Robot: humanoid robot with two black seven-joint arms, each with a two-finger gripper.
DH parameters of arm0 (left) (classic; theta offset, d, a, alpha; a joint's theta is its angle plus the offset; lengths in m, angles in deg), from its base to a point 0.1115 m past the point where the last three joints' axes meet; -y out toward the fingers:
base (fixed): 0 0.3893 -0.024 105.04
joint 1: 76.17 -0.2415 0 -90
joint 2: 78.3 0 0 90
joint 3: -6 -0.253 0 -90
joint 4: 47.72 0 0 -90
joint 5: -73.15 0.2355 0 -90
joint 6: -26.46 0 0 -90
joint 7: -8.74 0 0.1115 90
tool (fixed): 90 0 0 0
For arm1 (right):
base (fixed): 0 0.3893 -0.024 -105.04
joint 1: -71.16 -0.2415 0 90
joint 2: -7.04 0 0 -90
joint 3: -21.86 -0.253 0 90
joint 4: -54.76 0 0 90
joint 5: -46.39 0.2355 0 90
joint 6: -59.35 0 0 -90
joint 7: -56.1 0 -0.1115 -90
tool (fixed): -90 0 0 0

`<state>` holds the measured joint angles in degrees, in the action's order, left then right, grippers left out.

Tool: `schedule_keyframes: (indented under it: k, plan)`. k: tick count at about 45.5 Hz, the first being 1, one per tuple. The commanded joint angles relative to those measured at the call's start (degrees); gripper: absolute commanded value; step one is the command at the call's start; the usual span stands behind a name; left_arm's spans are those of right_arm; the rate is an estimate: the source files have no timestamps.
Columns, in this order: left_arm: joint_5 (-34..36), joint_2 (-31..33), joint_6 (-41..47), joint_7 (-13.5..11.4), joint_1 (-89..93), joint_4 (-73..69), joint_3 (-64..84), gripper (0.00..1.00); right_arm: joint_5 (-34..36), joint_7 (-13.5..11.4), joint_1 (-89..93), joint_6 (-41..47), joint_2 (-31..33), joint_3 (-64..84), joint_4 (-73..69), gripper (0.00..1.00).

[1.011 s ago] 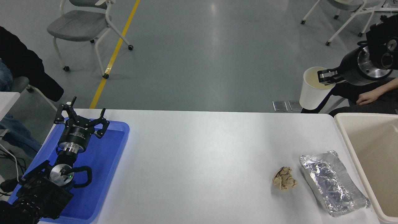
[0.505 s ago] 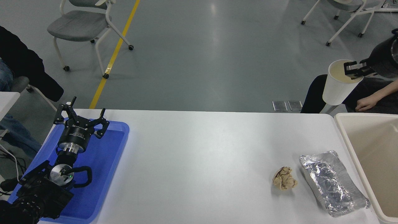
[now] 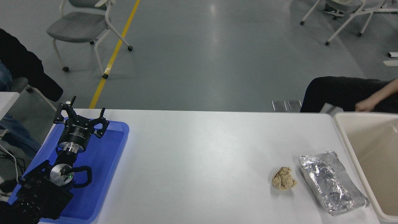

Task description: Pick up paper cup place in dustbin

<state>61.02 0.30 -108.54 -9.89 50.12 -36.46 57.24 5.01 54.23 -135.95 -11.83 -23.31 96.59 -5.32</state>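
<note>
The paper cup is out of view. My right gripper and arm are out of view past the picture's right edge. The beige dustbin [image 3: 345, 137] stands at the table's right end, only its left rim and part of its inside showing. My left gripper [image 3: 81, 115] is parked open over the blue tray [image 3: 108, 152] at the lower left.
A crumpled brown paper ball [image 3: 283, 178] and a crinkled silver foil tray [image 3: 329, 182] lie on the white table [image 3: 199, 161] near the bin. A person's arm and hand [image 3: 362, 106] rest just behind the bin's far rim. Chairs stand on the floor beyond.
My right gripper, shut on the paper cup, moved right and up and has left the picture with the cup. The left arm has not moved.
</note>
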Motion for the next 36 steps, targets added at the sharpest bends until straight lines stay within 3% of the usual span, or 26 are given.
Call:
schedule_keyframes:
  k: [1,8,17,28,36]
  plan:
    - [0.0,0.0,0.0,0.0,0.0,-0.1,0.0,1.0,-1.6,0.2,22.2,-5.0,6.1,-17.8,10.9,0.0]
    - [0.0,0.0,0.0,0.0,0.0,0.1,0.0,1.0,-1.6,0.0,40.0,-8.7,3.7,-34.5,14.7,0.0]
    - [0.0,0.1,0.0,0.0,0.0,0.1,0.0,1.0,-0.7,0.1,57.7,-10.9,-4.2,-50.5,23.3,0.0]
    - [0.0,0.1,0.0,0.0,-0.1,-0.1,0.0,1.0,0.2,0.2,69.4,-11.0,-16.2,-61.7,38.8,0.0]
    - [0.0,0.0,0.0,0.0,0.0,-0.1,0.0,1.0,6.6,0.2,74.0,-11.1,-23.9,-63.1,49.5,0.0]
